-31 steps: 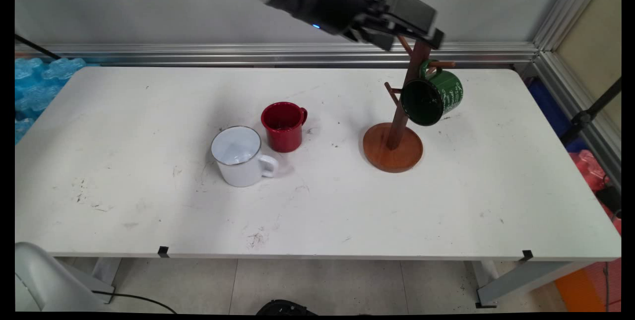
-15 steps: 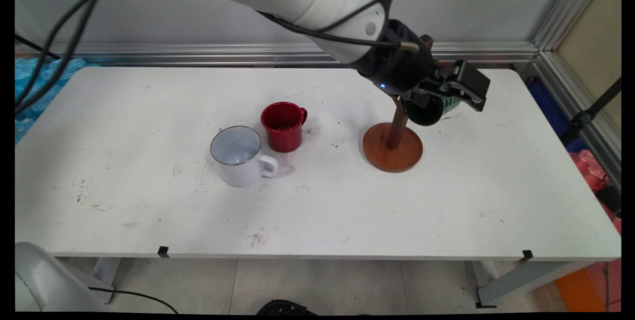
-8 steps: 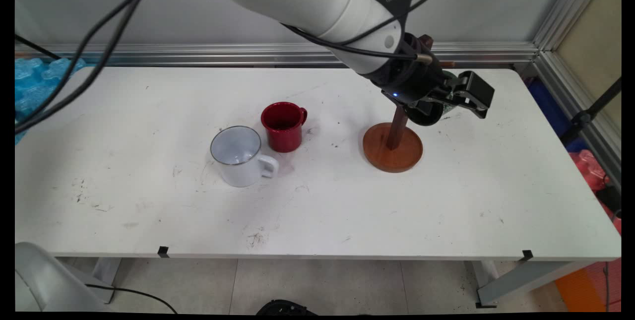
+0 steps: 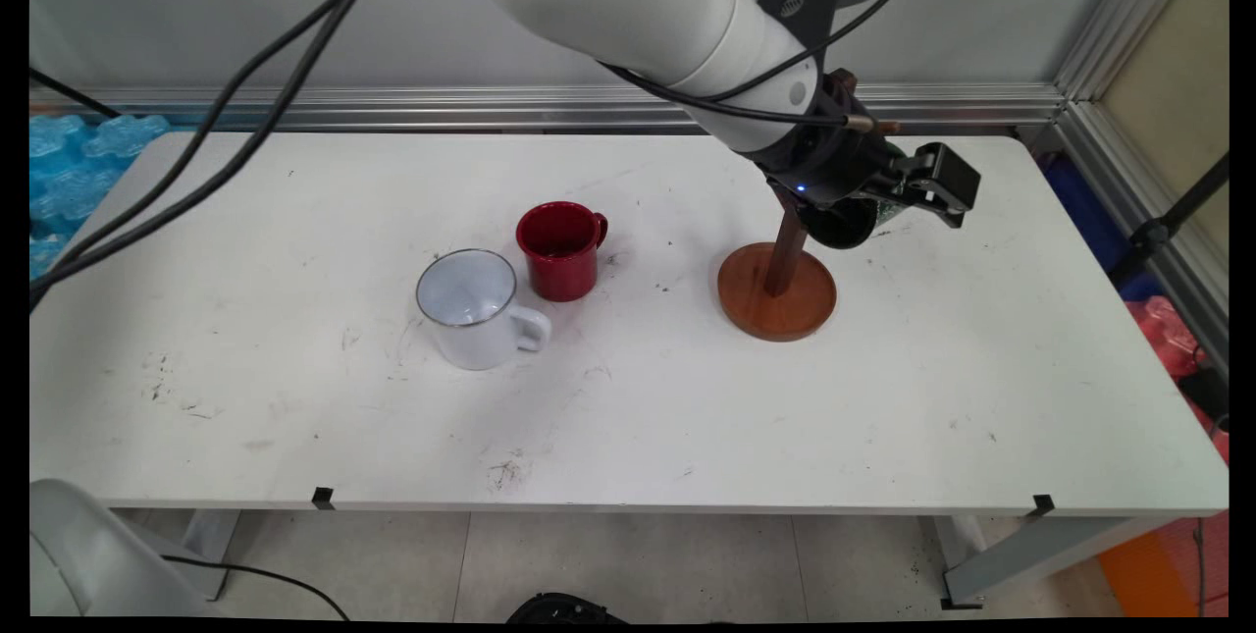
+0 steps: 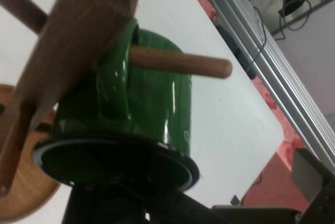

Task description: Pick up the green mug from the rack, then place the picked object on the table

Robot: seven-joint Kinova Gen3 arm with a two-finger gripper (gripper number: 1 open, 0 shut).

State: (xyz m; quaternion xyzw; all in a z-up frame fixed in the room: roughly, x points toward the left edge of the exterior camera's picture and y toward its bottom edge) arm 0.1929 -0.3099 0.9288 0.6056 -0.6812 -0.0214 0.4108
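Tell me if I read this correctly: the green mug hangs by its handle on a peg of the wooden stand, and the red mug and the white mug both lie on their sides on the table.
Not quite. The green mug does hang by its handle on a peg of the wooden stand, as the hand view shows. But the red mug and the white mug stand upright on the table, mouths up; the main view shows this.

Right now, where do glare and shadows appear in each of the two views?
Hand view: bright streaks of glare run down the glossy side of the green mug, and the table behind it looks washed out to plain white. Main view: even light, no strong glare; only soft, faint shadows lie on the table close around the white mug and the red mug.
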